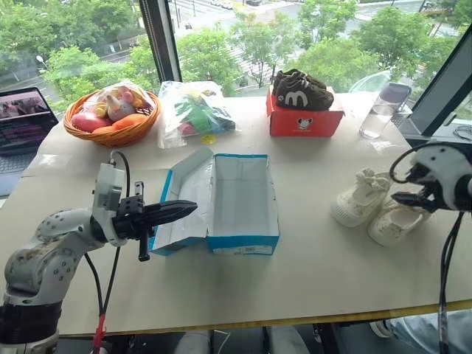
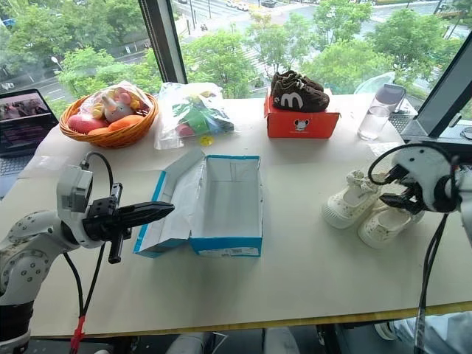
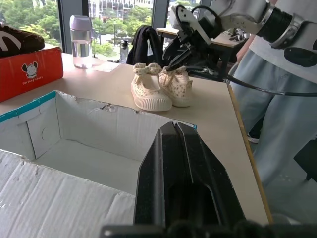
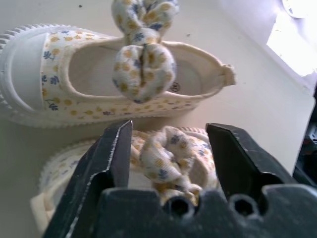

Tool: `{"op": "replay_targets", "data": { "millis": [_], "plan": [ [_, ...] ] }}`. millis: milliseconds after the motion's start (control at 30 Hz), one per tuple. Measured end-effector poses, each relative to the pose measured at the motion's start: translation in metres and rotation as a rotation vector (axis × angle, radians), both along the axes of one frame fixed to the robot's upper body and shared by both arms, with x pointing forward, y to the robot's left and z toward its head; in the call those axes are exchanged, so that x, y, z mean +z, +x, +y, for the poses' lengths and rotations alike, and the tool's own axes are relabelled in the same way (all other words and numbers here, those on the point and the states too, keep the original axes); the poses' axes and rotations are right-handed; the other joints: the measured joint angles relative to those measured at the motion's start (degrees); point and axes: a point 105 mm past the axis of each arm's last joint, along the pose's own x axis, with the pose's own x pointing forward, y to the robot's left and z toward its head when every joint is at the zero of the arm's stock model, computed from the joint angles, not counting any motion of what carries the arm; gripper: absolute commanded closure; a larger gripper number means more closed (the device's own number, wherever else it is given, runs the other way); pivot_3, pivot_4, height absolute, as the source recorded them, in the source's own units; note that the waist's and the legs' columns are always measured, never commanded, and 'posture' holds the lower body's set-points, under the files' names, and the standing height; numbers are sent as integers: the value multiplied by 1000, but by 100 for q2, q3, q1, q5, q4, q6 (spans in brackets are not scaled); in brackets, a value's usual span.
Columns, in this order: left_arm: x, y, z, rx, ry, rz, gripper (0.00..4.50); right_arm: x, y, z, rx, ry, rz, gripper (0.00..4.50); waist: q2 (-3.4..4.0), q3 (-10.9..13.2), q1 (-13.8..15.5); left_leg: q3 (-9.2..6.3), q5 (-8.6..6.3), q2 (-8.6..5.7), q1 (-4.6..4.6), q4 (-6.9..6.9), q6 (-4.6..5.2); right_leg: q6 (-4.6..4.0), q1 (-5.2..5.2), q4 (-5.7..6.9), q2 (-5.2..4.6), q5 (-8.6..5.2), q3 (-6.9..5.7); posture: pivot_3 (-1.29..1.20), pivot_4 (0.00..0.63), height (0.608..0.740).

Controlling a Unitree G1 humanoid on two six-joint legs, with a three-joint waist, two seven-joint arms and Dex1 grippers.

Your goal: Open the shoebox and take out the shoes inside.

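At the far left edge of the table [image 1: 310, 258] an open laptop [image 1: 22, 122] shows part of its screen and keyboard. Just right of it, at the far side, stands a wicker basket [image 1: 110, 134] of soft toys, and beside that a clear plastic bag [image 1: 193, 110] of coloured toys.

The left gripper [image 1: 181, 212] is at the near left, pointing level toward the right, its two black fingers [image 3: 183, 168] pressed together with nothing between them. Its tips lie over the flattened lid at the left side of the shoebox [image 1: 240, 240].

The shoebox sits near the middle of the table, open, blue outside with a white and bare interior, the lid folded out to the left.

On the far side, right of centre, a red-orange box [image 1: 304, 122] carries a pair of dark brown shoes [image 1: 301, 90] on top. Further right stands a clear water bottle [image 1: 381, 109].

The shoes [image 1: 377, 206], cream with a small flower print and fabric bows, stand side by side on the table well to the right of the shoebox, toes pointing opposite ways.

The right gripper [image 4: 168, 148] is above the right-hand shoe, angled downward. Its jaws stand apart on either side of that shoe's bow without pressing it.

At the right edge, beyond the table, a person's trouser leg [image 3: 277, 109] is visible.
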Motion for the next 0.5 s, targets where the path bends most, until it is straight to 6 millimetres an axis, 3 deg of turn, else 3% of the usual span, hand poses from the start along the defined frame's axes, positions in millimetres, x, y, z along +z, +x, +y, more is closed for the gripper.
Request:
{"op": "replay_targets", "data": {
  "millis": [100,233,300,367,400,500],
  "plan": [
    [0,0,0,1,1,0,4500,29,-5,11,61,11,-55,1334,0,0,-23,1,0,1,0,0,0,1,1,-2,0,0,0,0,150,740],
    [0,0,1,1,7,-1,4500,62,-16,43,196,95,-130,1334,0,0,-34,2,0,5,5,0,0,1,3,1,2,0,0,0,150,740],
    [0,0,1,2,13,0,4500,76,-17,73,305,241,-203,1334,-10,-5,-43,3,0,8,8,0,0,1,9,-1,4,1,0,0,150,740],
    [0,0,1,4,13,0,4500,66,-12,103,374,393,-221,1334,-38,-19,-42,3,0,11,14,1,0,0,17,1,7,1,-1,0,150,740],
    [0,0,2,7,14,2,4500,60,-9,107,367,426,-220,1334,-41,-20,-36,3,0,11,13,1,0,1,17,-1,7,2,-1,0,150,740],
    [-5,2,8,65,8,21,4500,18,8,113,232,458,-228,1334,-42,-21,30,1,0,5,-9,15,0,3,4,2,2,4,-3,0,150,740]
  ]
}}
